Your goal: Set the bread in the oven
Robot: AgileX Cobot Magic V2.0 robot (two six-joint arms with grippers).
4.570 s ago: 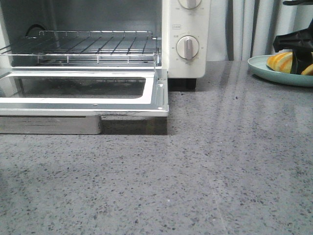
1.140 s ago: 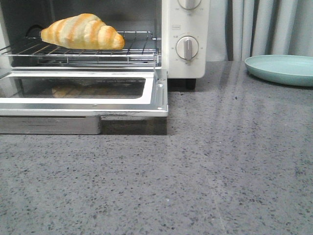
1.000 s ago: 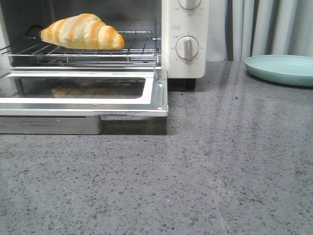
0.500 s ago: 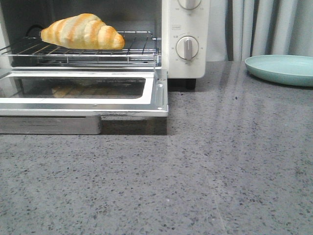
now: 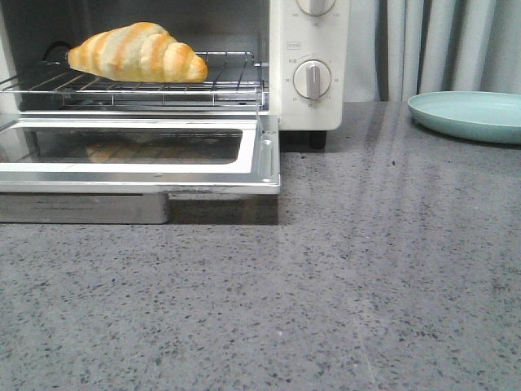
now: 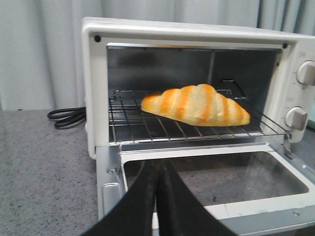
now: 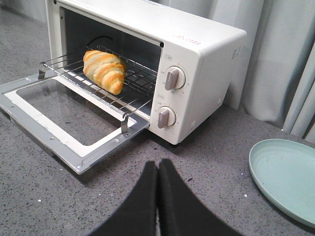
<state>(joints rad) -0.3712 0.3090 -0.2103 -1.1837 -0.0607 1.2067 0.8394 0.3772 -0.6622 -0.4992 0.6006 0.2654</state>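
Bread [image 5: 137,52] lying on the wire rack [image 5: 220,81] inside the oven [image 5: 309,106], upper left of the front frame, long axis across the opening, touching only the rack bars. Oven door [image 5: 260,155] folded down flat toward the camera, its glass pane reflecting the roll faintly. Two white dials [image 5: 312,79] stacked on the control panel at the upper middle. Pale green plate [image 5: 468,114] bare at the right edge, well apart from the oven, on the grey speckled counter [image 5: 326,293]. Left gripper [image 6: 157,169] with fingers pressed together, nothing between them, hanging before the lowered door. Right gripper [image 7: 157,169] likewise closed on nothing, above the counter between oven and plate. Black power cord [image 6: 66,117] coiled beside the oven's far side.
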